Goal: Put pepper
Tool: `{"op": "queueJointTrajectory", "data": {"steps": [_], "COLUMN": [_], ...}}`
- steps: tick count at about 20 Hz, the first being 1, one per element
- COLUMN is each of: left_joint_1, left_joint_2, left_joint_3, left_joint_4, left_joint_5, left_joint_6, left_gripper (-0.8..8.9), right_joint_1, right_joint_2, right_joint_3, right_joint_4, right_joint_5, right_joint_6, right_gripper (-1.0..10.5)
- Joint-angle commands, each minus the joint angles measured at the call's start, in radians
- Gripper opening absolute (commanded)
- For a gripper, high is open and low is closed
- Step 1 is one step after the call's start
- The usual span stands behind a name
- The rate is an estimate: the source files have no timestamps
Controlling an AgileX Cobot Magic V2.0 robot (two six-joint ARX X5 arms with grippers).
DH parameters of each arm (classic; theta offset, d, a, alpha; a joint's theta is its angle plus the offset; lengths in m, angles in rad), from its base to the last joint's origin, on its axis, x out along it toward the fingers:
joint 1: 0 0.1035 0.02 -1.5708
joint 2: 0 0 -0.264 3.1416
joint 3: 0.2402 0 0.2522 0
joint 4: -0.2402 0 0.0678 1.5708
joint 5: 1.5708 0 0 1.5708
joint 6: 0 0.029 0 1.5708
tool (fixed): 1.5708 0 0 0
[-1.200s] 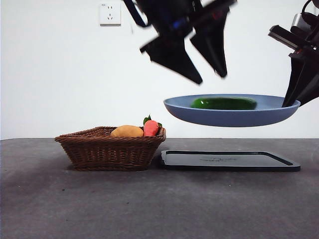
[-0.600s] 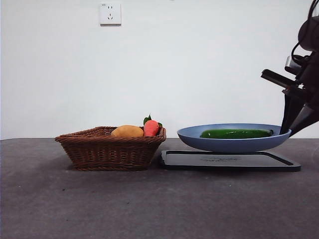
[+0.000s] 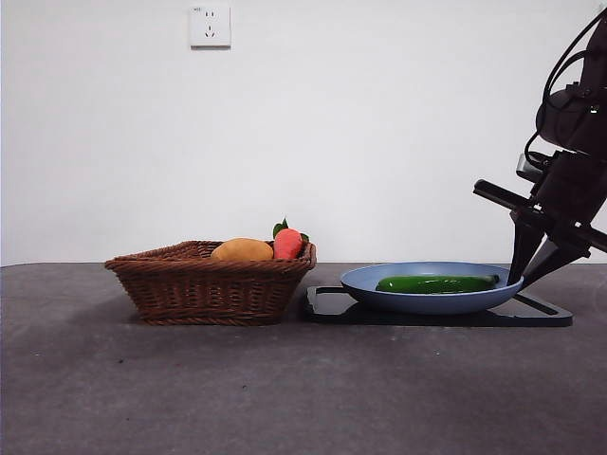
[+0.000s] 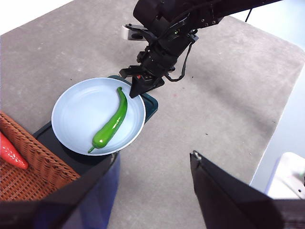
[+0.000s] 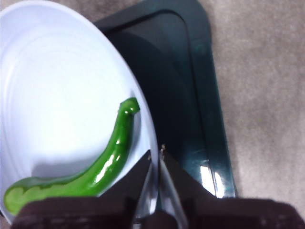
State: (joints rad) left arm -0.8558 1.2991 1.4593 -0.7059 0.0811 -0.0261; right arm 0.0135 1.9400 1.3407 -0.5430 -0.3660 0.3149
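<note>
Pepper (image 4: 113, 121): long, slender, glossy dark green, gently curved, with a thin hooked stem at one end and a narrow tip at the other.
Pepper's place: it lies flat inside the blue plate (image 3: 417, 301), its narrow tip just beside the right gripper (image 5: 156, 157) and its stem end well away across the plate.
Blue plate: pale blue, shallow and round; it rests on the black tray (image 3: 545, 316).
Right gripper: its two black jaws are clenched on the plate's rim, close to the pepper's narrow tip; the arm comes down from high at the side in the front view.
Left gripper (image 4: 152, 171): jaws spread wide and holding nothing, high above the table, well apart from the plate and the right gripper.
Wicker basket (image 3: 209, 289): stands beside the tray, on the far side of the plate from the right gripper; it holds an orange-yellow fruit (image 3: 242, 250) and a red fruit with green leaves (image 3: 287, 243).
Writing: whether there is any on the tray can't be made out; the wall socket (image 3: 210, 26) shows no legible label.
</note>
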Motion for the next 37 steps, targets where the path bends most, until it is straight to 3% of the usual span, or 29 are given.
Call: {"op": "queueJointTrajectory", "data": {"steps": [1, 6, 11, 19, 24, 29, 32, 35, 37], "left_joint_1": [-0.006, -0.006, -0.006, -0.006, -0.006, -0.006, -0.006, -0.006, -0.006], "left_joint_2": [0.006, 0.007, 0.007, 0.007, 0.007, 0.007, 0.007, 0.007, 0.007], "left_joint_3": [0.021, 0.021, 0.021, 0.021, 0.021, 0.021, 0.021, 0.021, 0.021], "left_joint_4": [0.005, -0.001, -0.011, -0.022, -0.028, -0.051, -0.055, -0.049, -0.035], "left_joint_5": [-0.003, -0.003, -0.004, -0.054, -0.054, -0.053, -0.051, -0.051, -0.052], "left_joint_6": [0.0, 0.0, 0.001, 0.002, 0.002, 0.0, 0.0, 0.0, 0.0], "left_gripper": [2.62, 2.62, 2.58, 2.58, 2.52, 0.01, 0.06, 0.08, 0.08], "right_joint_1": [0.0, 0.0, -0.005, 0.034, 0.106, 0.176, 0.189, 0.189, 0.189], "right_joint_2": [0.024, 0.022, -0.089, -0.576, -0.847, -1.026, -1.072, -1.079, -1.076], "right_joint_3": [0.022, 0.022, 0.022, 0.022, 0.022, 0.021, 0.021, 0.022, 0.021], "right_joint_4": [0.012, 0.003, -0.076, -0.476, -0.697, -0.83, -0.828, -0.827, -0.827], "right_joint_5": [0.002, -0.001, 0.003, -0.002, -0.002, -0.002, -0.001, 0.0, 0.005], "right_joint_6": [-0.011, -0.028, -0.116, -0.277, -0.309, -0.362, -0.355, -0.263, -0.264], "right_gripper": [0.0, 1.6, 1.6, 1.6, 1.5, 0.1, 0.1, 0.1, 0.1]}}
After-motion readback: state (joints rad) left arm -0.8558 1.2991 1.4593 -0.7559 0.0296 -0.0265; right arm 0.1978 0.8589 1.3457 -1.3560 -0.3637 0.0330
